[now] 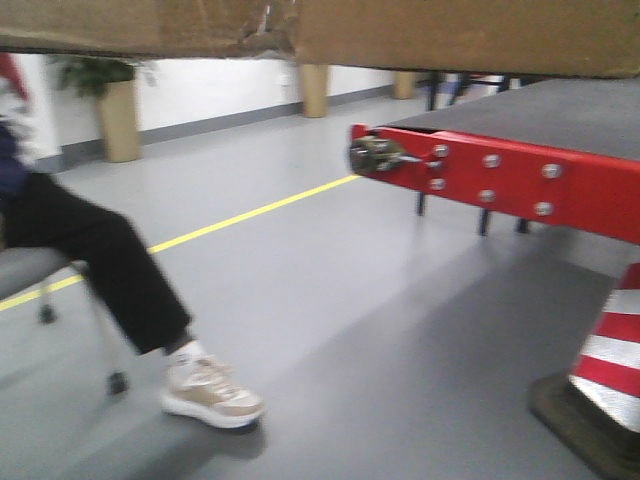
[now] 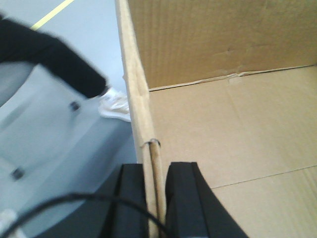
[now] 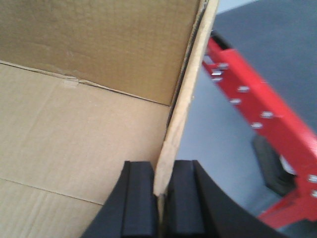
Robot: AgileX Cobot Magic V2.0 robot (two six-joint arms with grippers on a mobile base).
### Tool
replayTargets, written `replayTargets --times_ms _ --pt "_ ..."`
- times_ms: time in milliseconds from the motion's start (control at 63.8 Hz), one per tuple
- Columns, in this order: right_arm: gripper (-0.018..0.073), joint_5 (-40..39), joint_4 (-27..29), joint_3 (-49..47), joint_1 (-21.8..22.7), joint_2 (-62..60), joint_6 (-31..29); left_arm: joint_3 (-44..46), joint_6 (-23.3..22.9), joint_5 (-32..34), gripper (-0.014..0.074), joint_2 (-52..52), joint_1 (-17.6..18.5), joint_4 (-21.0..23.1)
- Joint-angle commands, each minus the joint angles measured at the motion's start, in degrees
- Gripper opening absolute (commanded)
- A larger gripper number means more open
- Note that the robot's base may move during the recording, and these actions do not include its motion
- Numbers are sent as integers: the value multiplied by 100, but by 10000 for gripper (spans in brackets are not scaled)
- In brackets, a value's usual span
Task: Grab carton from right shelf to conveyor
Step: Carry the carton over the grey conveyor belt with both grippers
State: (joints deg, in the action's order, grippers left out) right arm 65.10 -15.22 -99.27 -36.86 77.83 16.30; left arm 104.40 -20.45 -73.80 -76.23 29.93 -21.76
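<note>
The brown carton [image 1: 300, 25] hangs in the air, its underside filling the top of the front view. My left gripper [image 2: 157, 173] is shut on the carton's left wall [image 2: 136, 89], one black finger [image 2: 185, 198] inside and one outside. My right gripper [image 3: 163, 173] is shut on the carton's right wall [image 3: 190, 84]. The open inside of the carton [image 3: 74, 124] shows in both wrist views. The conveyor [image 1: 560, 115], a dark grey belt with a red front edge [image 1: 500, 180], stands ahead to the right. It also shows beside the carton as a red edge [image 3: 262, 119]. The right shelf is out of view.
A seated person's leg and shoe [image 1: 205, 390] and a wheeled chair [image 1: 40, 280] are at the left on the grey floor. A red-and-white striped cone [image 1: 610, 350] stands under the conveyor at the right. A yellow floor line [image 1: 250, 215] crosses ahead.
</note>
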Motion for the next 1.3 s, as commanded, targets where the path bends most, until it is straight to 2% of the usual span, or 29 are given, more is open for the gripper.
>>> replayTargets --times_ms 0,298,502,1285 --pt "-69 -366 71 -7 -24 -26 -66 45 27 384 -17 63 64 106" --pt "-69 -635 71 -7 -24 -26 -66 45 27 384 -17 52 64 -551" --pt "-69 -903 71 -7 -24 -26 -66 45 27 384 -17 52 64 -837" --pt "-69 -1013 71 -7 -24 -26 -66 45 27 384 -17 41 64 -931"
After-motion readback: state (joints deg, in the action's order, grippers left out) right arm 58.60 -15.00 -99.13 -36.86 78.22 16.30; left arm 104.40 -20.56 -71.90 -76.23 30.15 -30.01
